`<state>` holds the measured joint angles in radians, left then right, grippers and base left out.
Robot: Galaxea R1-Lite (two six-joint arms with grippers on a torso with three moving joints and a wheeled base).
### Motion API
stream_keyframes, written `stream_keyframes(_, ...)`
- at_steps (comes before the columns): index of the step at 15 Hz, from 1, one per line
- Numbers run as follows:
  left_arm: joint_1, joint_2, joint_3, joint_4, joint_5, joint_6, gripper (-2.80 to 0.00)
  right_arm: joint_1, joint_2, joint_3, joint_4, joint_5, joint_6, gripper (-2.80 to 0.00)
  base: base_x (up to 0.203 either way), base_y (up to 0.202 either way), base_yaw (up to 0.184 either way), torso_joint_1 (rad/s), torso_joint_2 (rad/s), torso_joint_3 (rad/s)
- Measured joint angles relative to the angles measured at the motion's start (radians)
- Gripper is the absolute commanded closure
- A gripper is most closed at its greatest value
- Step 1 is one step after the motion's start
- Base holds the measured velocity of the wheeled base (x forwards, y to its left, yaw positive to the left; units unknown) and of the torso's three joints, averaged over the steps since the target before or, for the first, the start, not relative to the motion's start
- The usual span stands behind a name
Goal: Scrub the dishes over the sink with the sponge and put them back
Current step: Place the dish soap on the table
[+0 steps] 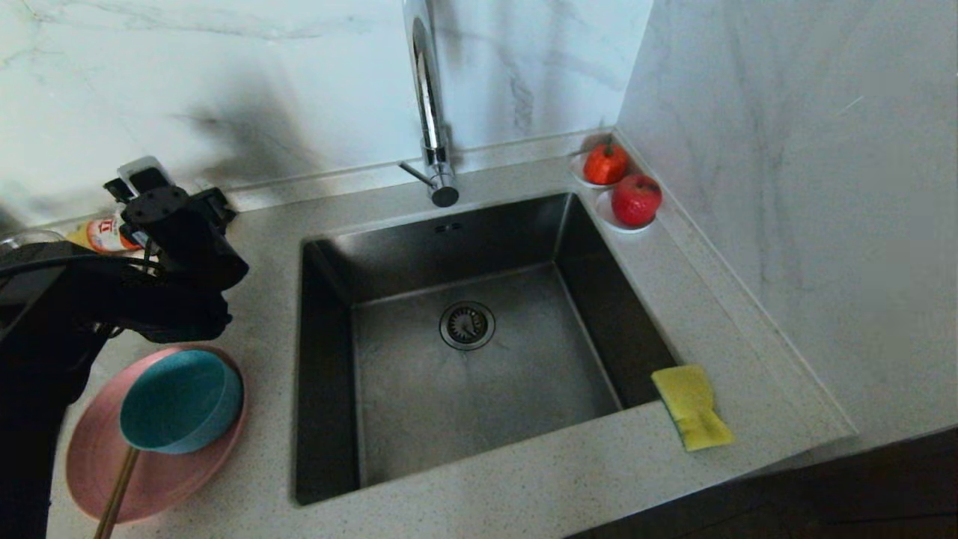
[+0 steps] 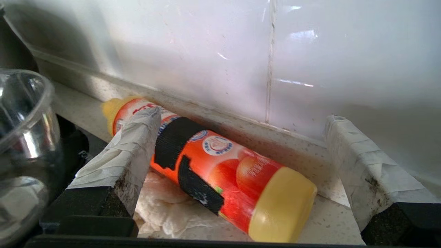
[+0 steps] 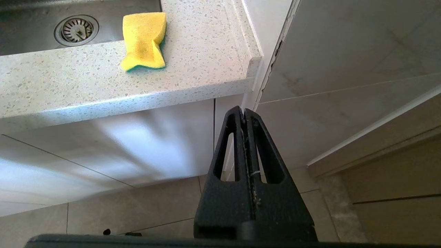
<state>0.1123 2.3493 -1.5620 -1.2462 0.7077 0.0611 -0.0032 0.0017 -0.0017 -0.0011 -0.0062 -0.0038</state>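
Nearest us, on the tabletop left of the sink [image 1: 464,359], the teal bowl [image 1: 179,400] sits in the pink plate [image 1: 97,464] with the chopsticks [image 1: 116,494]: stiff, light, probably slick, so we would pinch a rim. Beyond them our left claw [image 2: 241,137] hovers released over a detergent bottle [image 2: 220,172] by the wall. The soft sponge [image 1: 692,408] lies at the sink's right corner; the right claw [image 3: 245,137] hangs clenched below the tabletop edge.

Your speckled counter [image 1: 539,479] carries a pink plate [image 1: 97,457] lower left, a sponge [image 1: 692,408] lower right, 2 saucers [image 1: 627,224] upper right.
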Motion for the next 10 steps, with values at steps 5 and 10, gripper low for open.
stream_keyframes(5, -0.004, -0.122, 0.038, 0.293, -0.007, -0.205, -2.8, 0.0, 0.0, 0.001, 0.0, 0.0, 0.0, 0.0, 0.0, 0.0, 0.0, 0.0, 0.0, 0.0)
stream_keyframes(10, -0.009, -0.254, 0.041, 0.826, -0.146, -0.642, -2.8, 0.0, 0.0, 0.0, 0.0, 0.0, 0.0, 0.0, 0.0, 0.0, 0.0, 0.0, 0.0, 0.0)
